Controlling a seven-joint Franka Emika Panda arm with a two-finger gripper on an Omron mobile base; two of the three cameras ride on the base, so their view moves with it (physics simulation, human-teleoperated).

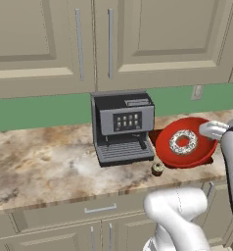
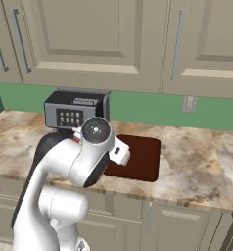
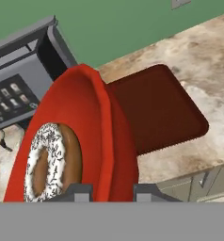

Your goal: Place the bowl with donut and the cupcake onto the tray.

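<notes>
The bright red bowl [image 1: 202, 153] hangs tilted above the counter, just right of the coffee machine, its open side facing the left base camera. My gripper [image 1: 205, 130] is shut on its right rim; in the hand view the rim [image 3: 104, 136] runs between the two fingertips [image 3: 78, 192]. The donut [image 1: 183, 142], white-iced with sprinkles, lies inside the bowl [image 3: 50, 160]. The maroon tray [image 3: 161, 108] lies flat on the counter behind and under the bowl, seen too in the right base view [image 2: 140, 157]. The small cupcake [image 1: 157, 169] stands on the counter near the front edge, below the bowl's left side.
A grey coffee machine [image 1: 122, 125] stands against the green wall, close to the bowl's left edge. Wall cabinets [image 1: 108, 39] hang overhead. A wall socket [image 2: 189, 104] sits right of the tray. The marble counter [image 2: 201, 166] stretches right of the tray.
</notes>
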